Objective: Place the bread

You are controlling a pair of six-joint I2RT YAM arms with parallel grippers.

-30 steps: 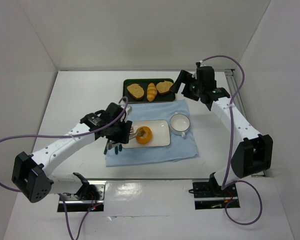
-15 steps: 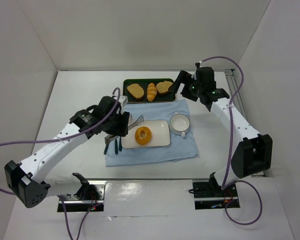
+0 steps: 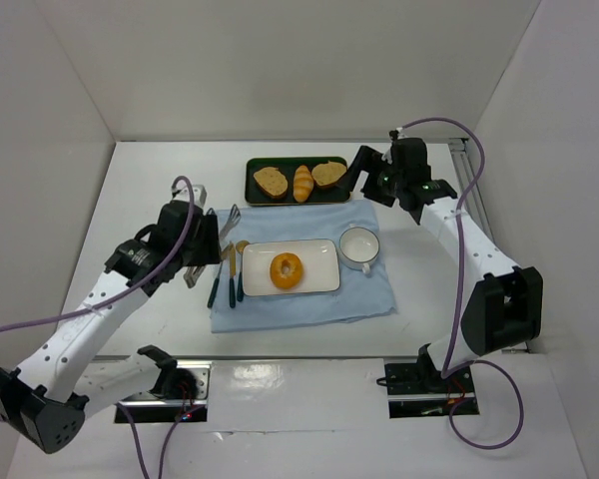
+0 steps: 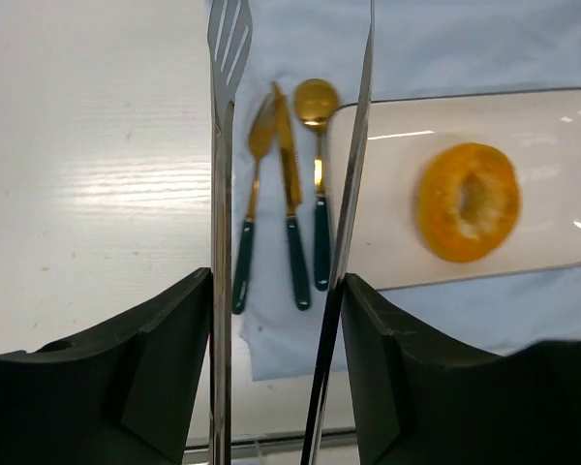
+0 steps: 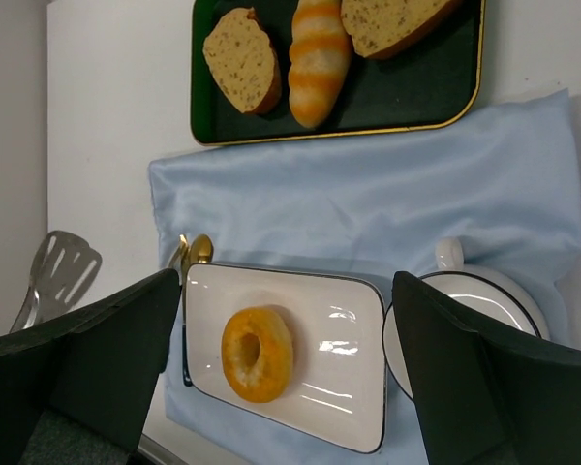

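On the white surface (image 3: 130, 190), the left claw (image 4: 276, 281) is clamped on a pair of metal tongs (image 4: 219, 145). Its two fingers press the tong arms from outside, and the slotted tips are spread with nothing between them, out over the left edge of a light blue cloth (image 3: 299, 309). On that edge lie a fork (image 4: 250, 194), a knife (image 4: 290, 203) and a spoon (image 4: 317, 107), gold with teal handles, side by side just left of a white rectangular plate (image 3: 319, 254). The bread (image 3: 286, 268), a glossy orange ring, lies flat on the plate about at its middle, clear of both claws. A white cup (image 3: 359, 261) stands just right of the plate. Behind the cloth, a dark green tray (image 3: 334, 195) holds two toast slices (image 3: 271, 182) and a ridged roll (image 3: 302, 184). The right claw (image 5: 286, 281) hangs above the tray's right end with its fingers wide apart, holding nothing.
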